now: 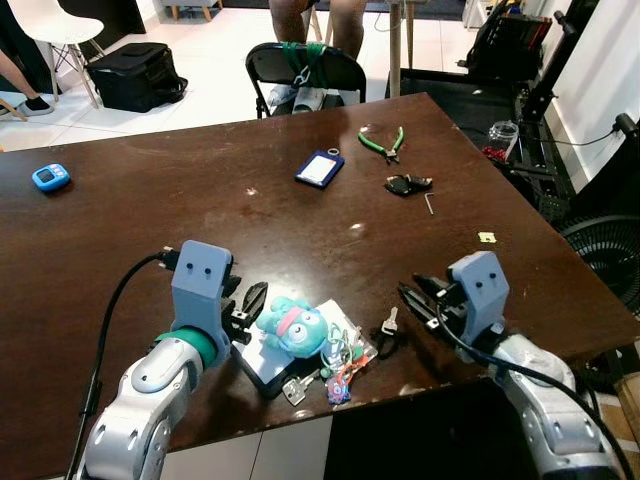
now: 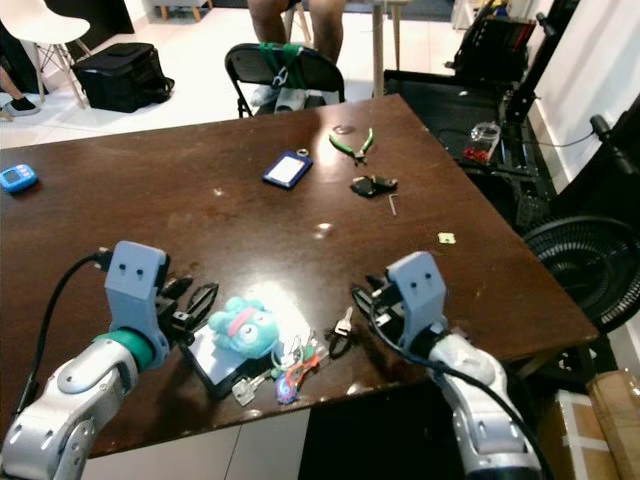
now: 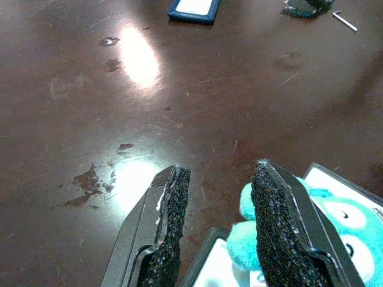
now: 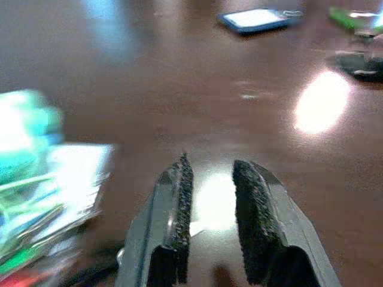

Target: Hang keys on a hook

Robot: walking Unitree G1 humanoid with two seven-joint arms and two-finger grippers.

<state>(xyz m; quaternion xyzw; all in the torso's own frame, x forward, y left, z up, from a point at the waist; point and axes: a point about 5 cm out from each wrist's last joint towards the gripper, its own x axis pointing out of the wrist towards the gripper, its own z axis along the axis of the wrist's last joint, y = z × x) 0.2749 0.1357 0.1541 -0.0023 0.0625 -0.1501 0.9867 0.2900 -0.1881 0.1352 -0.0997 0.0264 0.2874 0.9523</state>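
Dark brown surface [image 1: 200,200] carries all. Teal plush charm [image 1: 293,326] with keys [image 1: 345,358] lies at near edge, between arms. Left tool [image 1: 243,305] fingers apart, beside plush. Right tool [image 1: 412,298] fingers parted, empty, aimed at keys, likely for pickup.

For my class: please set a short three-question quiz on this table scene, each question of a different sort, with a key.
1. True or false: the left gripper holds the teal toy.
2. Which lies nearest the table's far edge? A pliers B blue tag C timer
3. Fill in: the key lies just ahead of the ___ gripper.

Key: 1 false, it is open beside the toy; 2 C; 3 right.
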